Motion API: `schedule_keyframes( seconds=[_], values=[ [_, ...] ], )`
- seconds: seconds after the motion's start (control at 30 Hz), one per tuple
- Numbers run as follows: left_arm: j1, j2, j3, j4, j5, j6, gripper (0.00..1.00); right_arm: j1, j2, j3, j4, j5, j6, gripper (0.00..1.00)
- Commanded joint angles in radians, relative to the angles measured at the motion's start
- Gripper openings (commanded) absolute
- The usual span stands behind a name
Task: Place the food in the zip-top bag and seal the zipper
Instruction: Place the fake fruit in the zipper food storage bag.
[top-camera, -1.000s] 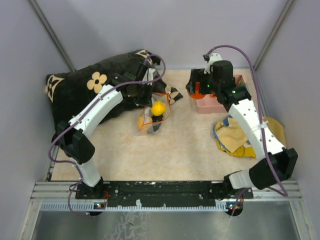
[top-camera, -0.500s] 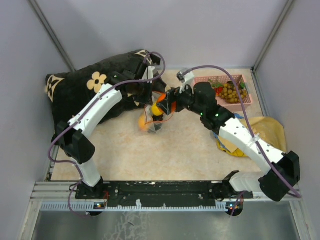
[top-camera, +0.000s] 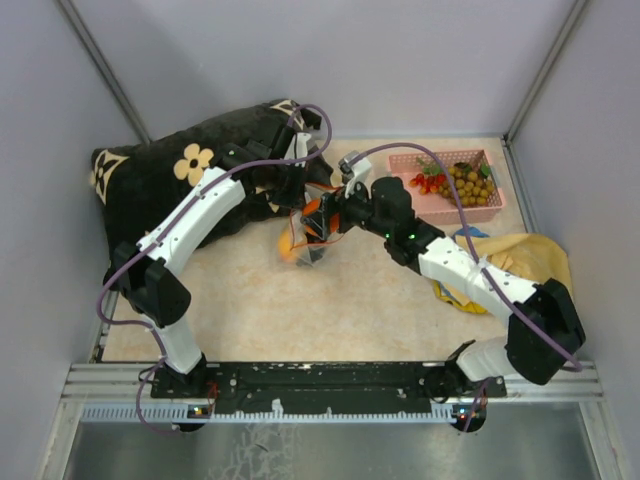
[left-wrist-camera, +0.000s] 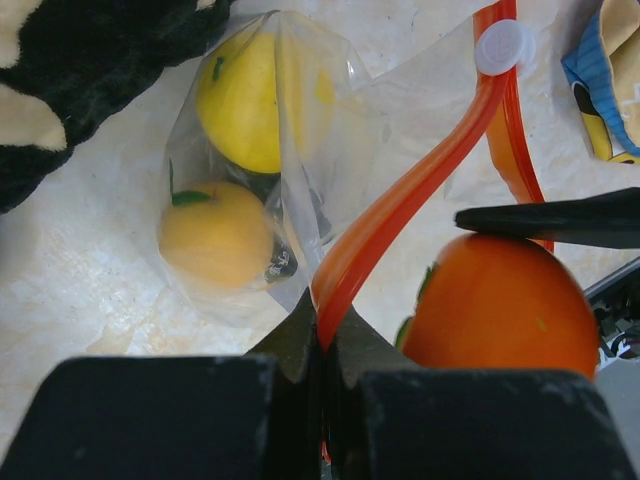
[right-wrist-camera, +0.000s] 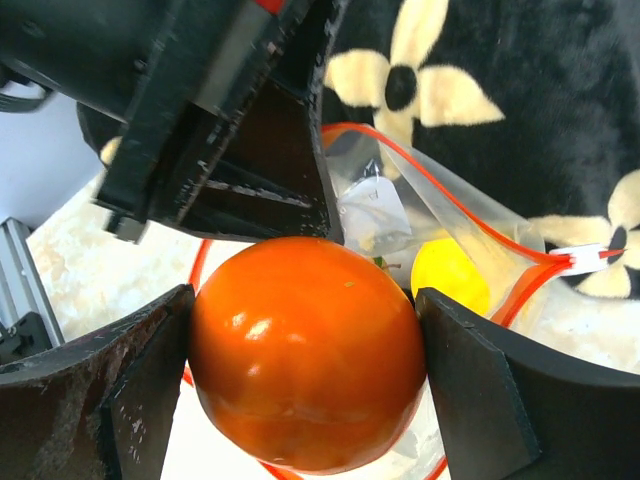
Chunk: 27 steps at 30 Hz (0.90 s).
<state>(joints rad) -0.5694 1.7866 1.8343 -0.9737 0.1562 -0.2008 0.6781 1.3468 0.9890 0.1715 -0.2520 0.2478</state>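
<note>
While the red-orange fruit (right-wrist-camera: 308, 350) was still a little short of the bag half a second ago, it now sits right at the mouth of the zip-top bag (left-wrist-camera: 300, 160), squeezed between the two dark fingers of the right gripper (right-wrist-camera: 305, 370); a full second back that gripper was way over at the pink basket (top-camera: 470, 205), so it's come clear across the table; the basket now shows its bunch of tan-brown balls (top-camera: 468, 184) and a bit of red stuff beside them, which the arm was covering before; inside the bag there's a yellow fruit (left-wrist-camera: 250, 100) on top and an orange fruit (left-wrist-camera: 215, 232) just below it, touching or nearly so, same as earlier; the zipper (left-wrist-camera: 400, 205) curves up from the left gripper (left-wrist-camera: 322, 330), whose jaws are pinched tight on the strip's lower end, and the white slider tab (left-wrist-camera: 500, 47) sits at the far end; left arm hasn't budged between frames as far as I can see; behind the bag is the black plush cloth (top-camera: 160, 175) with cream flower prints, and off to the right the yellow-and-blue cloth (top-camera: 480, 270) lies on the beige table (top-camera: 350, 310), partly under the right arm.
</note>
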Motion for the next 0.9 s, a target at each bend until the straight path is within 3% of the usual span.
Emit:
schedule_keyframes(
  seconds=[0.0,0.4,0.6,0.87],
  values=[
    [0.005,0.004,0.026,0.006,0.032,0.009,0.00,0.011,0.023,0.002,0.086,0.035,0.009,0.81],
    [0.004,0.005,0.023,0.006,0.029,0.008,0.00,0.012,0.053,0.005,0.057,0.114,0.000,0.82],
    [0.004,0.005,0.020,0.006,0.029,0.011,0.00,0.012,0.071,0.029,0.048,0.114,0.005,0.99],
    [0.004,0.005,0.011,0.004,0.027,0.011,0.00,0.012,0.026,0.100,-0.067,0.116,0.005,0.99]
  ],
)
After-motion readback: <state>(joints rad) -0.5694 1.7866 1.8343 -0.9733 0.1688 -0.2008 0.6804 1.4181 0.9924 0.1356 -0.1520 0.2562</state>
